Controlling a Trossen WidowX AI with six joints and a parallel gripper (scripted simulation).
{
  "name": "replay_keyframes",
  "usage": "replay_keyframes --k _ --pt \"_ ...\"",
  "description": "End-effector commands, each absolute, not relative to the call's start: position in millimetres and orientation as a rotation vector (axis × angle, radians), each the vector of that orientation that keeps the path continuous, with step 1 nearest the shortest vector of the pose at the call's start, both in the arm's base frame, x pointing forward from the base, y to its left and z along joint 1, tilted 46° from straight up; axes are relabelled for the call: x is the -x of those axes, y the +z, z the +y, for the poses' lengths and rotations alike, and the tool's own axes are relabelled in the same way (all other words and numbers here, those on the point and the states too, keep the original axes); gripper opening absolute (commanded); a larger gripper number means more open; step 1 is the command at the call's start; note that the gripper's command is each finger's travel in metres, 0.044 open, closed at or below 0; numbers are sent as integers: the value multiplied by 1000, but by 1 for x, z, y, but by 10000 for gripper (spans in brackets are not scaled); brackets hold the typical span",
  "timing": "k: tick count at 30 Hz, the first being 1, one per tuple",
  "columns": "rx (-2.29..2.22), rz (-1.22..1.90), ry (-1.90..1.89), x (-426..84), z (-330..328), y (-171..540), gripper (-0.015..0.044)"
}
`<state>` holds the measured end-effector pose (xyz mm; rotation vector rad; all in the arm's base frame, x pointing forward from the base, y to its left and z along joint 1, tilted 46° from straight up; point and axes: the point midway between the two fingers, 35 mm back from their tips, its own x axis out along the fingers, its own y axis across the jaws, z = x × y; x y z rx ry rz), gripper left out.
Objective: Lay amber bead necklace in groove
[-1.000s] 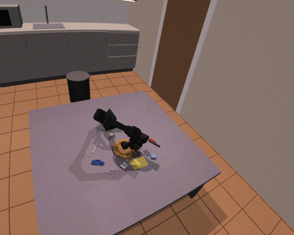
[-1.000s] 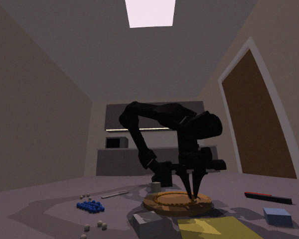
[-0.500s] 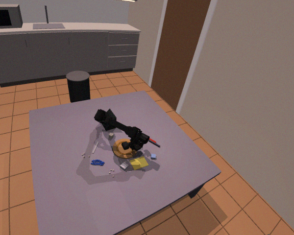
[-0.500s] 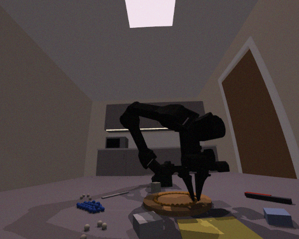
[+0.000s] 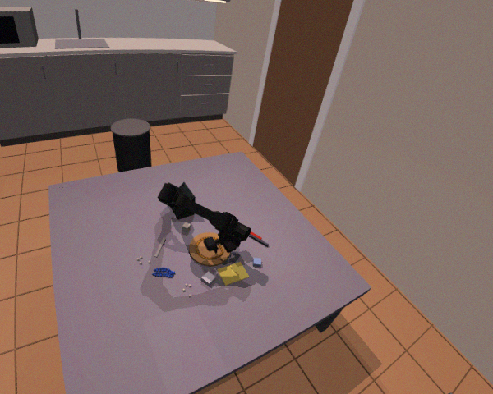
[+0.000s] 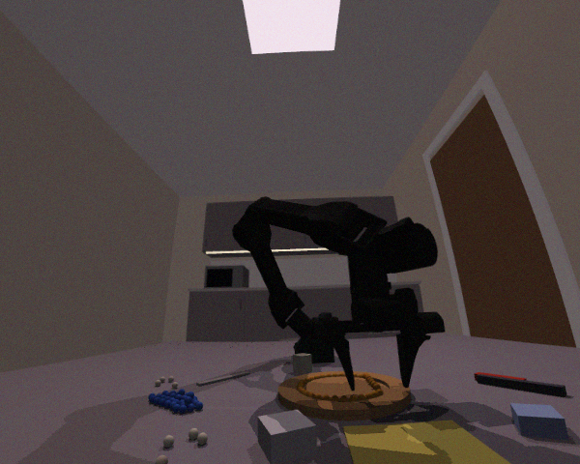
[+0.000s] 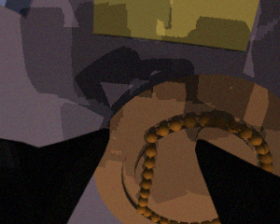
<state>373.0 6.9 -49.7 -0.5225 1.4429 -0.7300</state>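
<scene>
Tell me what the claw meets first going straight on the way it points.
Likely the round bead board: the open claw points down at it, though exact fingertip height is unclear.

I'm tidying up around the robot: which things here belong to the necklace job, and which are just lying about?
Part of the job:
- amber bead necklace
- round bead board

Just lying about:
- blue beads
- yellow sheet
- light blue block
- black-and-red pen

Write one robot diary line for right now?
gripper: open | amber necklace: on bead board, one stretch outside groove
</scene>
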Motion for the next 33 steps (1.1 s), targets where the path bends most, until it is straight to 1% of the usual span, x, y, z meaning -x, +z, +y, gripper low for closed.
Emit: replay_keyframes --k 1,19,26,31,33 --pt "521 1443 -730 -373 8 -48 440" --pt "520 1443 -729 -373 10 -47 440" --pt "545 1458 -706 -363 33 -27 256" --pt "545 1458 -705 -362 31 -29 125" --pt "546 1458 -705 -362 26 -34 120"
